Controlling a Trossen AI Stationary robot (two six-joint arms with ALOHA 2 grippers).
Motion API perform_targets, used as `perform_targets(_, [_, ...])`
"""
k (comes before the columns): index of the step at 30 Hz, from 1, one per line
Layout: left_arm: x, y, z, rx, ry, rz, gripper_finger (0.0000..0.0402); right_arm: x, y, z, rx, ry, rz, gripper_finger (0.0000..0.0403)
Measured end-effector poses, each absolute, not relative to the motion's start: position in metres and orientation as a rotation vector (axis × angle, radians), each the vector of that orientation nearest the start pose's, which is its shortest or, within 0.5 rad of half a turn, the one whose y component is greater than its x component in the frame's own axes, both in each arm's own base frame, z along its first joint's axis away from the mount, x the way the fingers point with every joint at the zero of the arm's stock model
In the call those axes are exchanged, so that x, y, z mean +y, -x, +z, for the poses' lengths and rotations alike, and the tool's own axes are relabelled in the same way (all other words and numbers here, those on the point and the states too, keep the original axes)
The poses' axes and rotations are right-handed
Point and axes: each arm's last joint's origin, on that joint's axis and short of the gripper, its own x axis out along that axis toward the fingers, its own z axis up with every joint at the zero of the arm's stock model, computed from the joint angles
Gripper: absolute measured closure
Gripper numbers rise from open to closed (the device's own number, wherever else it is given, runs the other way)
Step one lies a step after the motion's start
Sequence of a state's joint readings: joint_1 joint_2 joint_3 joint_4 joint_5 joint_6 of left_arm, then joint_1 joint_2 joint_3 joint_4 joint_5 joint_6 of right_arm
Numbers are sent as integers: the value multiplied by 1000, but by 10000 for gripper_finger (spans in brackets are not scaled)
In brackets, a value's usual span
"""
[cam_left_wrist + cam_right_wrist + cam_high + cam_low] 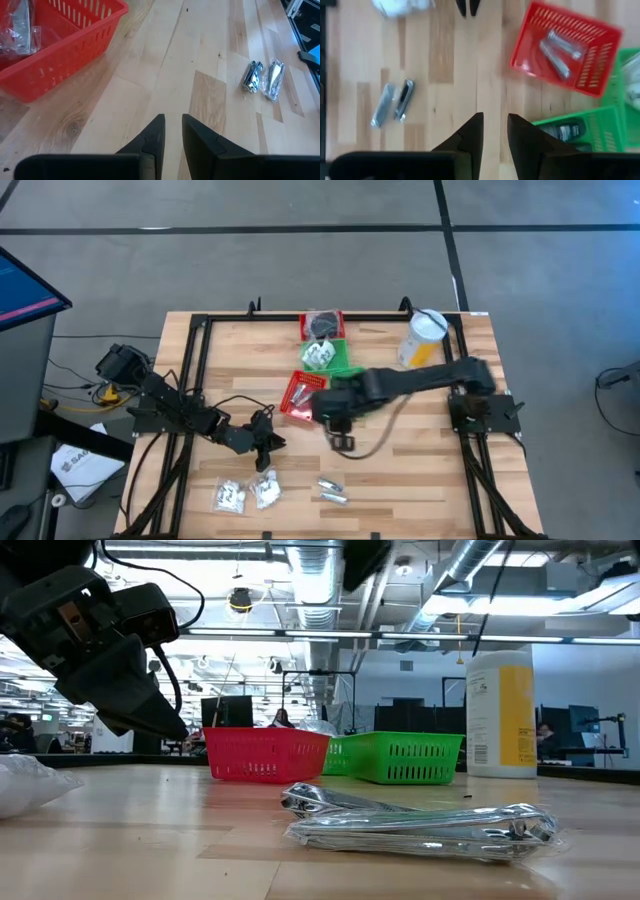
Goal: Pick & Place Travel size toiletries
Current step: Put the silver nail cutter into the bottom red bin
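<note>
Two silvery sachets point(332, 490) lie on the table near its front edge; they also show in the low view point(420, 825), left wrist view point(262, 77) and right wrist view point(392, 102). Two clear packets with white contents point(245, 494) lie to their left. My left gripper point(268, 436) hovers over bare wood just behind the packets, empty, its fingers point(172, 122) a narrow gap apart. My right gripper point(338, 425) hangs above the table beside the nearer red basket point(303, 395), empty, its fingers point(495, 122) slightly apart.
The nearer red basket point(567, 47) holds silvery sachets. Behind it stand a green basket point(326, 357) with white packets and a second red basket point(322, 324) with a black disc. A yellow canister point(424, 338) stands at the far right. A dark cable loops below the right gripper.
</note>
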State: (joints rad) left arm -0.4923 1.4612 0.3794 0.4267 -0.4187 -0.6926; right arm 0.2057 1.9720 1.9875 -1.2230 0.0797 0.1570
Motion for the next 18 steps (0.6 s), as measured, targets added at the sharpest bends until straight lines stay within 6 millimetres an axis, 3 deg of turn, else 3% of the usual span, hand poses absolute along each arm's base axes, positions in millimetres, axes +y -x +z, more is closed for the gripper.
perform_targets(4, [-100,-212,120,580,381,132,344,93,-361,324,1009,7,-58,324])
perform_targets(9, [-100,-212,120,579,381,132,344,104,-335,282,899,-85,-57,324])
perform_targets(13, [-100,-212,120,579,381,132,344,112,-325,250,930,-162,-15,324])
perform_targets(18, [-100,-212,121,578,382,131,344,134,-328,232,918,-188,69,324])
